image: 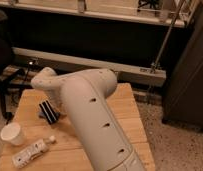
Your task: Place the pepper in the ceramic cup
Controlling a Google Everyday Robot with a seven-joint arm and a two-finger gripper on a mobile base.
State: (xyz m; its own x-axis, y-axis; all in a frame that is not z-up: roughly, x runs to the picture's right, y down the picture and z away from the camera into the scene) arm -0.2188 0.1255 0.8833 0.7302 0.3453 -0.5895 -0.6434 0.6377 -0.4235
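pickup step by looks of it; gripper hidden behind arm, left of centre near black ridged block, grip state can't tell; pepper not visible; next needs carry over to ceramic cup, lower left

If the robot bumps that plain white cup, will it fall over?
Probably easily. The plain white cup stands upright near the wooden table's left edge and narrows toward its base, so a nudge might tip it. Once down, it would likely roll in a curve. The gripper is hidden behind the big white arm.
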